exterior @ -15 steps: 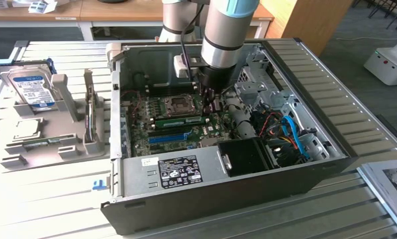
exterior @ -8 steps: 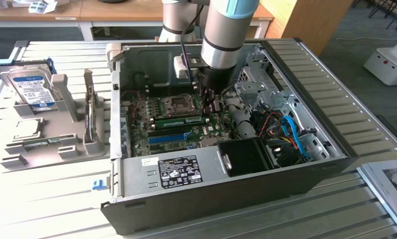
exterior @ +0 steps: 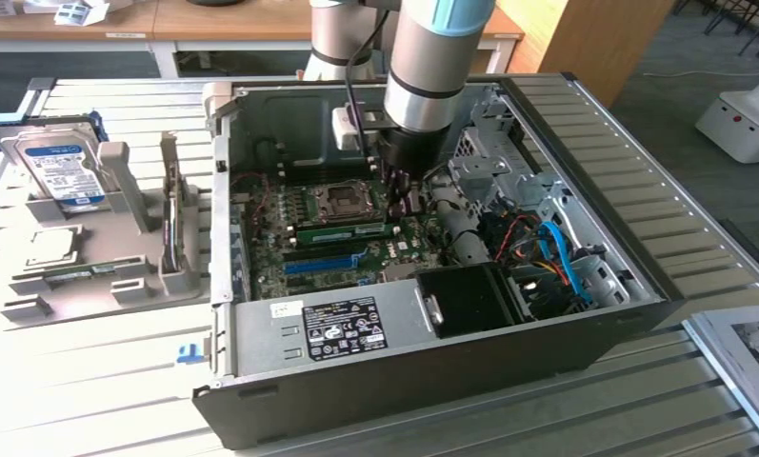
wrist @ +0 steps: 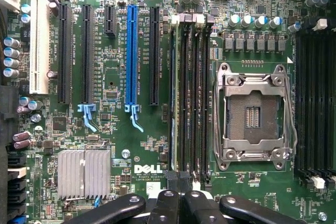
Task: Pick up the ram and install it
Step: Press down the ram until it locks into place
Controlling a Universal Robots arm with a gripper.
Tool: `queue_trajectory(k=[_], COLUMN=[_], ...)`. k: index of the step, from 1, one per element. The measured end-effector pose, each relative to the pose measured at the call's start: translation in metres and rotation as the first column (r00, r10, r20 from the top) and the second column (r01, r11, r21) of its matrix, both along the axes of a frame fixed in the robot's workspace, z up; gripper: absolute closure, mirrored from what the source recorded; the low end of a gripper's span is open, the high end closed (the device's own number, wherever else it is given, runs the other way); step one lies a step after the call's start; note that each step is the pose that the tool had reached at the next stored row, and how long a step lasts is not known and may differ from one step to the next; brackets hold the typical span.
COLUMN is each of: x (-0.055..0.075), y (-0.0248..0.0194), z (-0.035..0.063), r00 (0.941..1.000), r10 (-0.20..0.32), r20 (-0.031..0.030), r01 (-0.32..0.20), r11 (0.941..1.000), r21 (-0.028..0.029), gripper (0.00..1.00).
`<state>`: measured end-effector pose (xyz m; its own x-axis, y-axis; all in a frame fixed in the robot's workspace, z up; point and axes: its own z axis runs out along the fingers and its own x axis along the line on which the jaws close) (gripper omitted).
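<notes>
Ram: flat green stick, on edge among black slots, frame centre.
Jaws: black, rounded, closed tight over slots.

White capitals spelling DELL stand on the green motherboard, just beside the finned silver heatsink. The fine white lines under the brand are too small to read, as is the lettering along the black expansion slots. In the exterior view, a black label with white marks sits on the power supply along the case's near edge. A blue-and-white label covers the hard drive standing in the grey holder. Neither label can be read.
</notes>
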<state>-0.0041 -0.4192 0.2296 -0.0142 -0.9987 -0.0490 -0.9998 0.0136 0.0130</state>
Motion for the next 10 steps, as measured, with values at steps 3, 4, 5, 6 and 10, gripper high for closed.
queue_trajectory(k=[3,4,5,6,10], x=[0.0000,0.0000,0.0000,0.0000,0.0000], y=[0.0001,0.0001,0.0001,0.0002,0.0001], z=[0.0000,0.0000,0.0000,-0.0003,-0.0012], r00=[1.0000,1.0000,1.0000,1.0000,1.0000], r10=[0.000,0.000,0.000,0.000,0.000], r20=[-0.0001,-0.0001,-0.0001,-0.0001,-0.0002], r01=[0.000,0.000,0.000,0.000,0.000], r11=[1.0000,1.0000,1.0000,1.0000,1.0000], r21=[-0.0001,-0.0001,0.0000,0.0000,-0.0001], gripper=[0.90,0.90,0.90,0.90,0.90])
